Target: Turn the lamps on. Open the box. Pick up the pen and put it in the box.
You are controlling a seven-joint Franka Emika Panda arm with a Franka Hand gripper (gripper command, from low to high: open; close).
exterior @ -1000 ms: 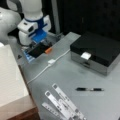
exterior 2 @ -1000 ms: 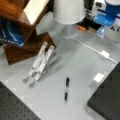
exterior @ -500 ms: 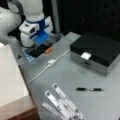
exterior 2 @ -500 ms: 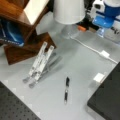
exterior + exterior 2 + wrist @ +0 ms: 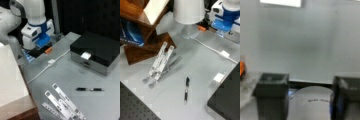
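Note:
The box point(image 5: 96, 51) stands shut at a front view's right, black lid down, white latch point(image 5: 85, 55) on its front; only its corner point(image 5: 227, 100) shows at a front view's bottom right. The dark pen point(image 5: 90, 89) point(image 5: 186, 90) lies bare on the grey table, apart from the box. A white lamp shade point(image 5: 188, 10) rises over a clear round base point(image 5: 188, 32). My gripper point(image 5: 38, 52) point(image 5: 221, 32) hangs low at the table's back, beside an orange knob point(image 5: 48, 50) point(image 5: 201, 28). In the wrist view the gripper point(image 5: 307, 100) is open, with nothing held between its dark fingers point(image 5: 271, 95).
A white cable with an inline switch point(image 5: 51, 61) point(image 5: 225, 53) runs across the table. White strips with black marks point(image 5: 62, 102) point(image 5: 160, 62) lie near the pen. A wooden shelf point(image 5: 140, 25) with a white panel point(image 5: 10, 75) borders the table.

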